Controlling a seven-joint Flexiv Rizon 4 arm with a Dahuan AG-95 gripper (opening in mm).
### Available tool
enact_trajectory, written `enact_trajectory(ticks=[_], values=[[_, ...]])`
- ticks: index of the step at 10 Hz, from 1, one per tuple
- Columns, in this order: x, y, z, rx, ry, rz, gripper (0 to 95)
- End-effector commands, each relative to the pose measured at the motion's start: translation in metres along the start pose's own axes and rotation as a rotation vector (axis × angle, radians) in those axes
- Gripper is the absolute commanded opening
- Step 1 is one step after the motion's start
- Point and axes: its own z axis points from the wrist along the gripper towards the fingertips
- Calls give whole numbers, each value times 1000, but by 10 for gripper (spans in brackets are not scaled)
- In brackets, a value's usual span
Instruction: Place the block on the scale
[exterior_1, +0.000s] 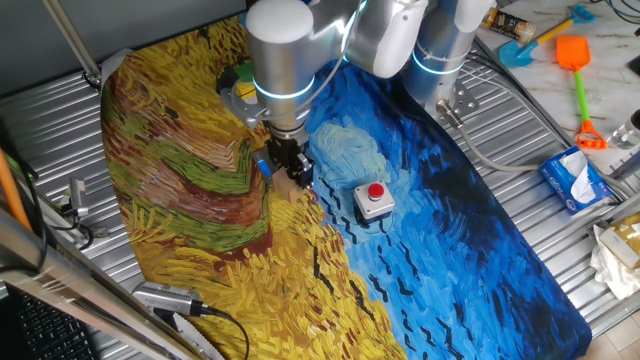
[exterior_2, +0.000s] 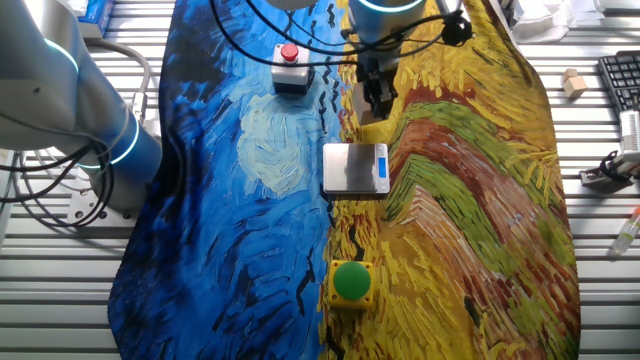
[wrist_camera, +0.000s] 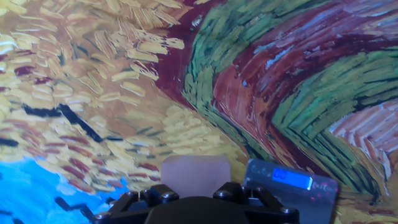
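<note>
Over the painted cloth (exterior_2: 250, 230), the scale (exterior_2: 355, 168) lies flat, just beside the gripper (exterior_2: 375, 100) on the side away from the red-button box (exterior_2: 289, 67). The gripper is closed around the block (wrist_camera: 196, 171), held just above the cloth, so the carry looks short.

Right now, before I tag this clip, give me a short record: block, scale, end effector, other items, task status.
block: light-tan cube between the end effector's fingers, low over the cloth
scale: flat grey plate with blue display, nothing on it
end effector: shut on the block, beside the scale rather than above it
other items: red-button box; green button on yellow box
surface: painted cloth
task status: block not yet on the scale
</note>
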Motion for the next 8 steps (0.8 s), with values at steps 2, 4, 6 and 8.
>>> enact_trajectory(ticks=[2, 4, 6, 8], values=[[7, -5, 0, -2, 6, -12, 0], [12, -11, -2, -6, 23, -26, 0], [15, -15, -1, -8, 47, -36, 0], [18, -17, 1, -7, 65, -44, 0]])
